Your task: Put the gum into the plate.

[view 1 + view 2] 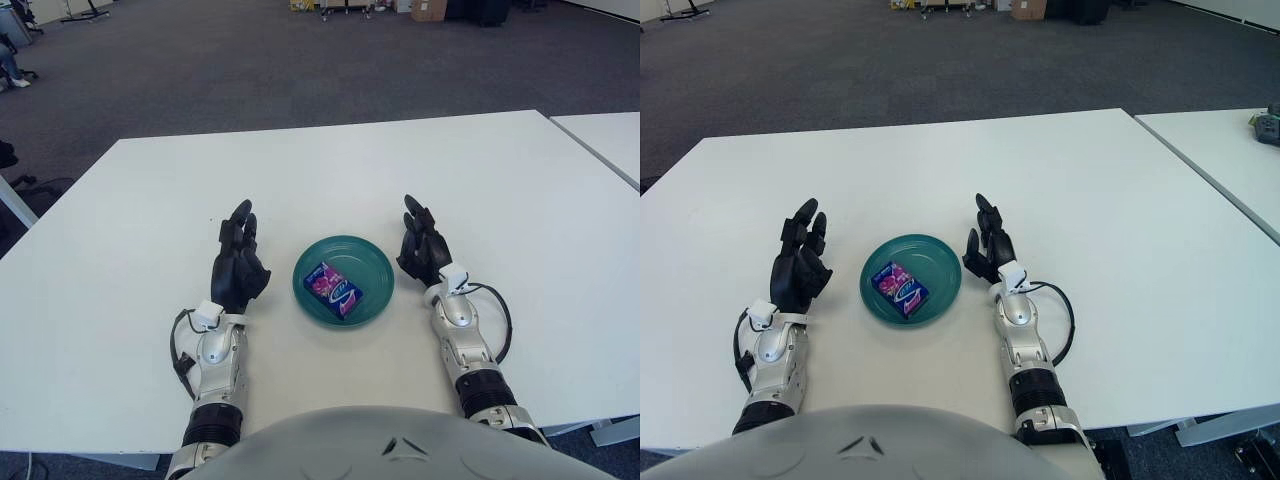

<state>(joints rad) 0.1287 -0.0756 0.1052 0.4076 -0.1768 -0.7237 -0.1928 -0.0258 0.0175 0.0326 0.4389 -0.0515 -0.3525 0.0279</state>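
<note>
A blue and pink pack of gum (333, 288) lies flat inside the teal plate (372, 258) near the front middle of the white table (330, 170). My left hand (238, 262) is just left of the plate, fingers spread and holding nothing. My right hand (422, 246) is just right of the plate, fingers relaxed and empty. Neither hand touches the plate or the gum.
A second white table (610, 140) stands to the right, with a narrow gap between the two. Grey carpet stretches beyond the far edge, with office clutter at the back.
</note>
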